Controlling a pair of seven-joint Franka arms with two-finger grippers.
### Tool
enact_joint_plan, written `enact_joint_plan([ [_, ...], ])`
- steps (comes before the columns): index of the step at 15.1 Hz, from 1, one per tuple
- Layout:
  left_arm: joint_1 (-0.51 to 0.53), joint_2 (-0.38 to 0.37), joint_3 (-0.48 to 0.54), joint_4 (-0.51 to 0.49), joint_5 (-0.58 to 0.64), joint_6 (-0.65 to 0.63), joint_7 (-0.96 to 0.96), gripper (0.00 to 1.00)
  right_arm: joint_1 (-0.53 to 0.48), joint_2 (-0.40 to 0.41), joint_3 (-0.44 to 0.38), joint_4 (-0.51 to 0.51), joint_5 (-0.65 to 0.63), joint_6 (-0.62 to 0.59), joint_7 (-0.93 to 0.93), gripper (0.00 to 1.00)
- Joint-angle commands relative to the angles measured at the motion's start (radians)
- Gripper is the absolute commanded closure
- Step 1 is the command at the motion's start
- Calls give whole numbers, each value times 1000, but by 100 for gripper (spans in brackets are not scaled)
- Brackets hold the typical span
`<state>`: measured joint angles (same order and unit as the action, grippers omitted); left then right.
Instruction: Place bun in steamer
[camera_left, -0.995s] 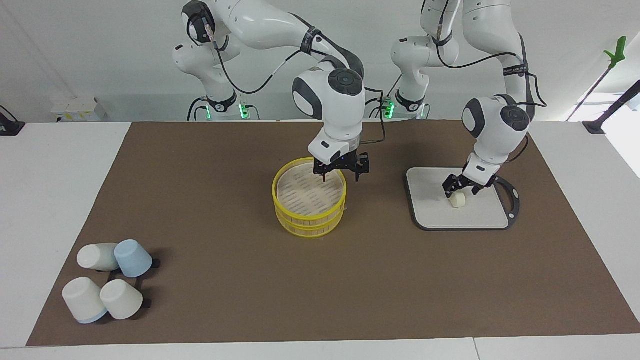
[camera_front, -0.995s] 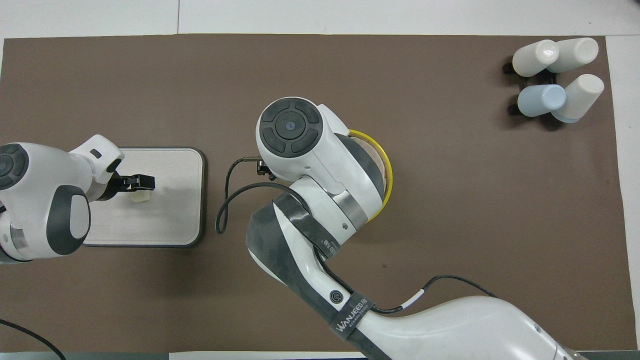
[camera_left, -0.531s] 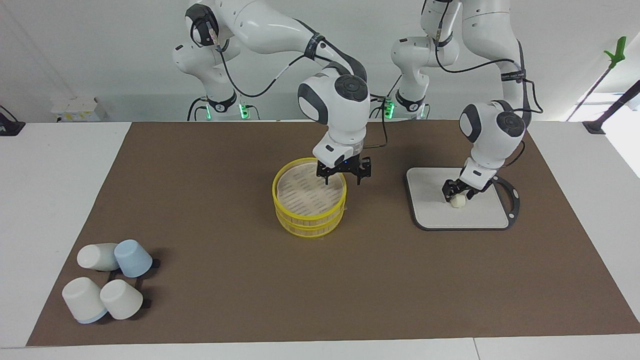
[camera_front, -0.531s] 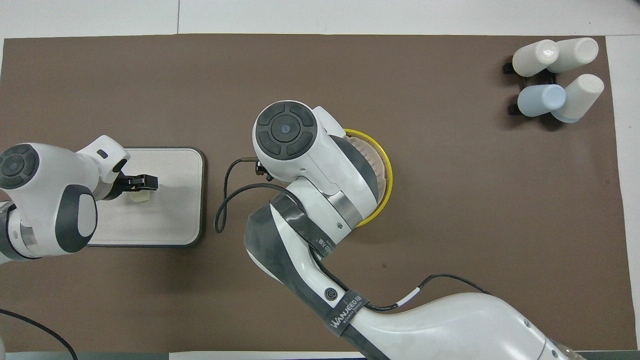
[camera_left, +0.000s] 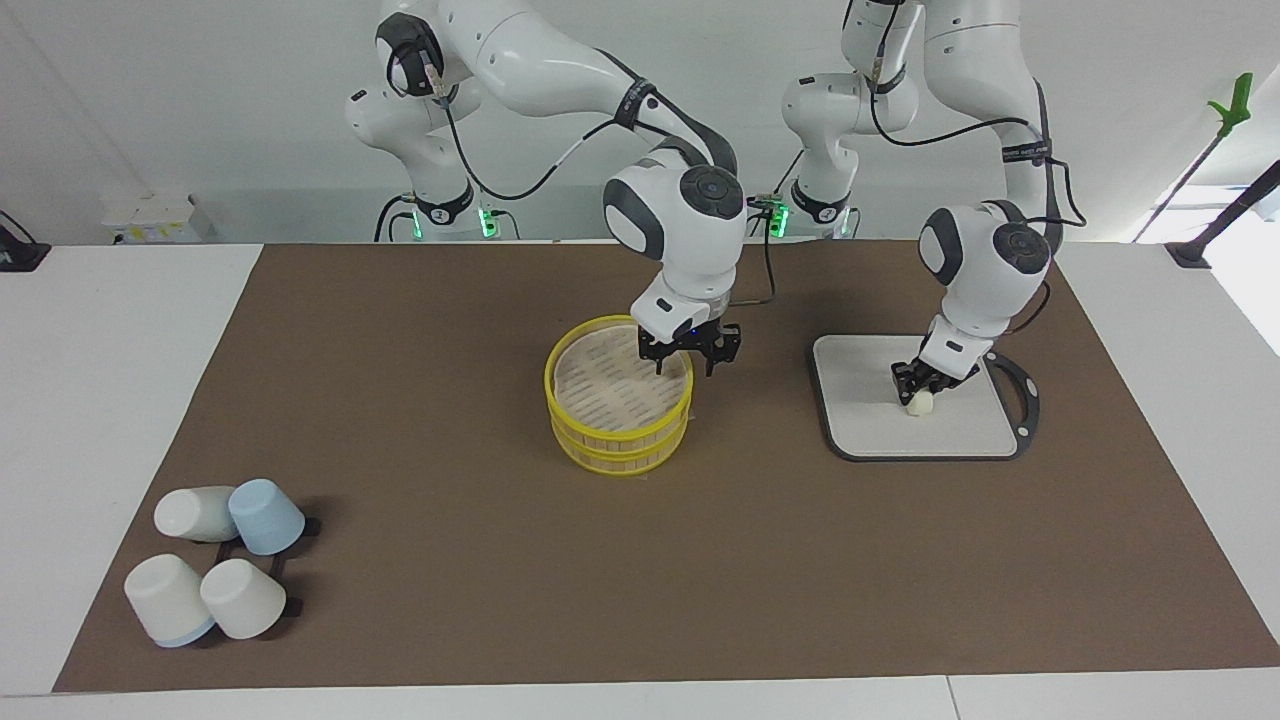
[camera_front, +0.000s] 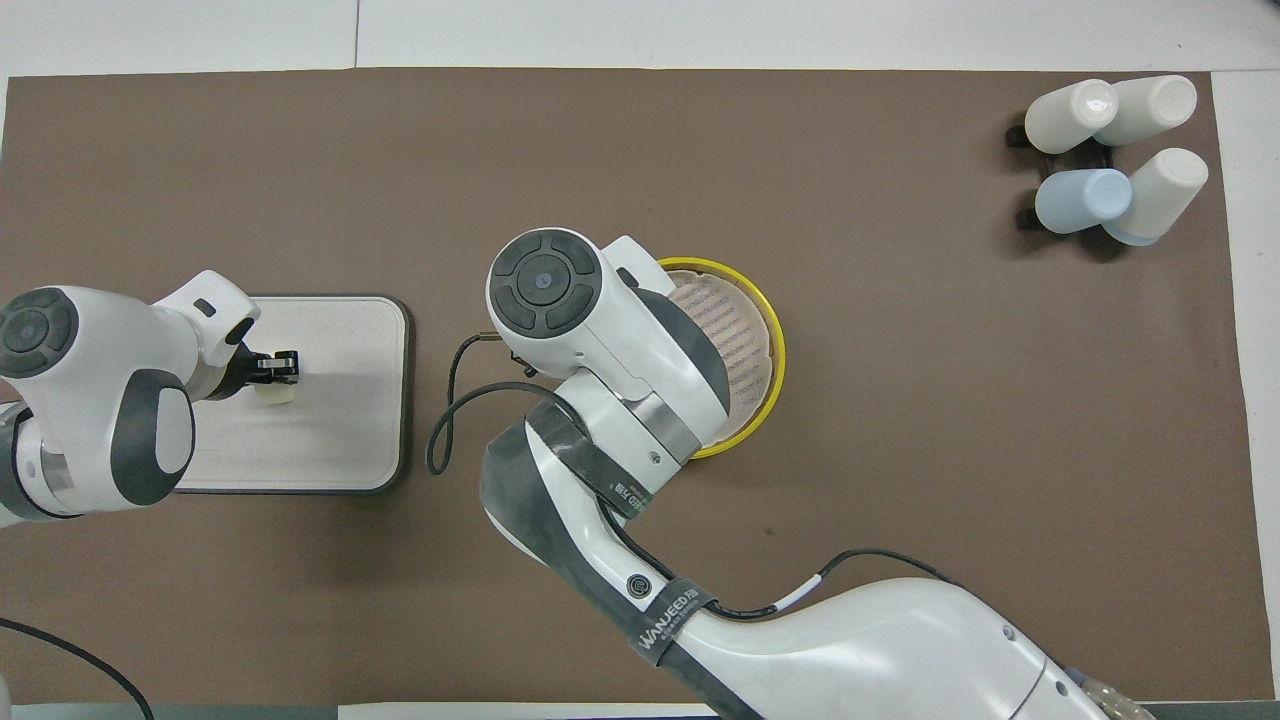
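Note:
The bun (camera_left: 918, 404) is a small cream lump lying on the flat grey board (camera_left: 860, 420). It also shows in the overhead view (camera_front: 276, 394). My left gripper (camera_left: 922, 386) is down on it, fingers closed against its sides; in the overhead view this gripper (camera_front: 274, 368) covers part of the bun. The steamer (camera_left: 610, 400) has yellow rims and a slatted top and stands mid-table. My right gripper (camera_left: 688, 358) is open and empty; it straddles the steamer's rim on the side toward the left arm's end. In the overhead view the right arm hides this gripper and part of the steamer (camera_front: 745, 340).
Several white and blue cups (camera_left: 215, 560) lie on a black rack at the right arm's end, farther from the robots; they show in the overhead view too (camera_front: 1115, 160). A brown mat (camera_left: 450, 300) covers the table. The board (camera_front: 350, 440) has a black rim.
My left gripper has come down onto the bun and its fingers have narrowed around it. My right gripper has come down a little, at the steamer's rim.

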<state>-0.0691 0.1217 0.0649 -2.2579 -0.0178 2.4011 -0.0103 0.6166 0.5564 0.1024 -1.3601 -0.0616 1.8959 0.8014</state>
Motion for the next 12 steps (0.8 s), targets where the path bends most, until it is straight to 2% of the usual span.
enact_joint_plan([
  [1,6,-5,-5,-8,1,12,-5,67,-1,-12,0,-48,-12,52,62,60],
  [2,6,-4,-5,-5,1,10,-7,68,-3,-12,0,-50,-6,66,100,75],
  [3,6,-4,-5,-3,1,7,-8,70,-6,-12,2,-50,-4,77,125,95],
  [4,6,-4,-5,4,1,-2,-8,70,-6,-12,2,-50,-3,78,127,100],
  [6,6,-2,-5,35,-8,-46,-8,70,-9,-15,0,-30,0,62,127,100],
  [9,3,-4,-10,141,-43,-199,-13,70,-46,-19,-1,10,-18,14,98,100],
  [12,-21,3,-11,312,-93,-403,-58,70,-135,-56,-1,21,-9,0,-135,100],
])
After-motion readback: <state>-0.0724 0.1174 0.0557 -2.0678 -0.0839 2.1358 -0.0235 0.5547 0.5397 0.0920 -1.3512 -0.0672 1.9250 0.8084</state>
